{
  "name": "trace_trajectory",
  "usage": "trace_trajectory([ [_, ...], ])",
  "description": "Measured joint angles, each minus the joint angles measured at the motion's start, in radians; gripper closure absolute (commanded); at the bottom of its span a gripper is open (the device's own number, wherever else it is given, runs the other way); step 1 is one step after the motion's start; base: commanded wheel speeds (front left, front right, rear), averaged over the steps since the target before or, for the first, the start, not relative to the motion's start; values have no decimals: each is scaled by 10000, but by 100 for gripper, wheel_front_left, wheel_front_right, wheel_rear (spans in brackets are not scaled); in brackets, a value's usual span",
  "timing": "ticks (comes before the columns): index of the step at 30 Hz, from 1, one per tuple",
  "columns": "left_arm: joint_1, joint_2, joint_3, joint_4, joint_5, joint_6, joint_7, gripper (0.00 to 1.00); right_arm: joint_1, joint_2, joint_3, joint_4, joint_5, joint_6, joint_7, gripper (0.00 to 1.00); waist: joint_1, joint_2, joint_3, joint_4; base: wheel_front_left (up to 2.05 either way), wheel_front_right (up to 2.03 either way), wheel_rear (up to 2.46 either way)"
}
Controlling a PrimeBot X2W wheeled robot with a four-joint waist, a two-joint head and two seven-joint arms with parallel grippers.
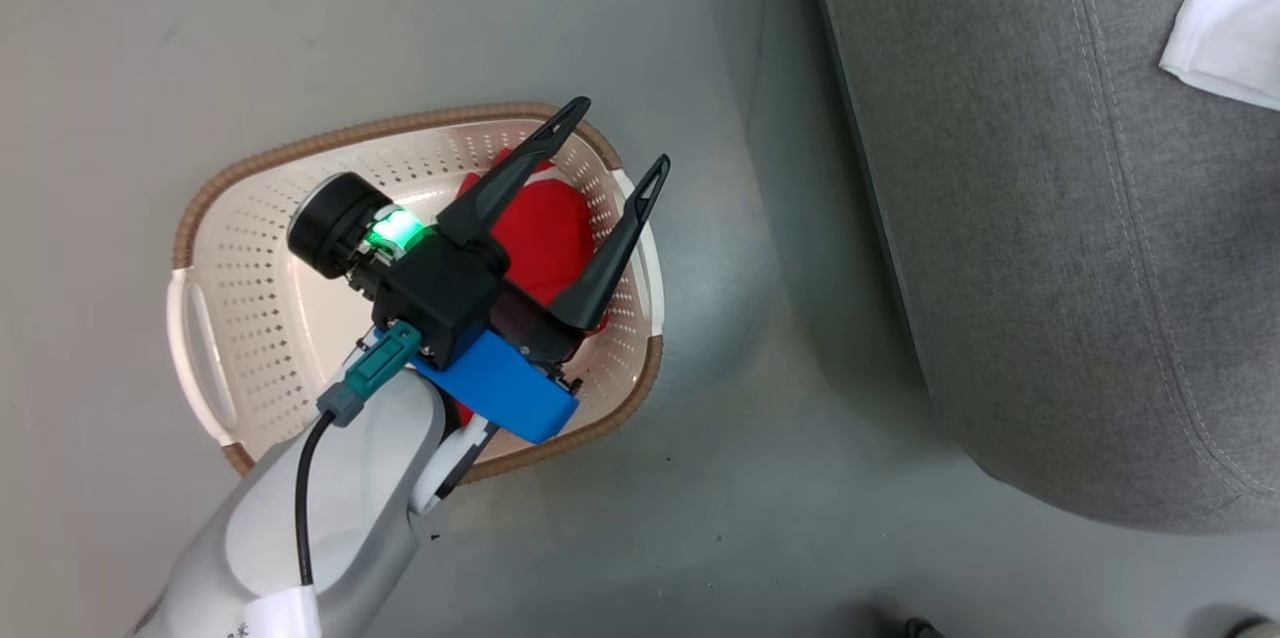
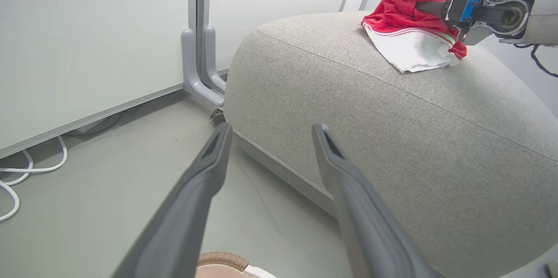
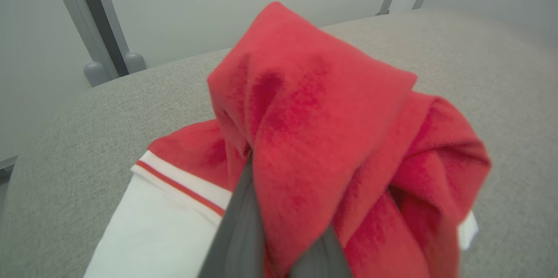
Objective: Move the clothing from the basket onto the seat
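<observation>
Perforated plastic basket (image 1: pixel 258 318), matt fabric seat (image 2: pixel 392 138)

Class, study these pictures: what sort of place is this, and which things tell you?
Probably a lab mock-up of a living room: a large light-grey fabric sofa seat, plain white partition panels on grey metal feet, loose white cables.

The floor (image 1: pixel 740 478) between basket (image 1: pixel 300 143) and seat (image 1: pixel 1050 218) lies bare — a free lane. Most of the seat is open; a garment (image 2: pixel 405 3), clamped in the right gripper (image 2: pixel 429 8), takes its far end. A post (image 2: pixel 197 51) and cables (image 2: pixel 64 156) crowd the wall side.
</observation>
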Motion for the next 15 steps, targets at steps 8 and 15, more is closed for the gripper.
trace_trajectory([
  [8, 258, -483, 251, 332, -284, 0, 0, 0, 721, -272, 623, 92, -416, 0, -144, 0, -1, 0, -923, 250, 0, 0, 0],
  [15, 1534, -940, 965, 784, -545, 0, 0, 0, 2127, -77, 1131, -441, -706, 0, -12, 0, -2, 0, -2413, 384, 0, 0, 0],
])
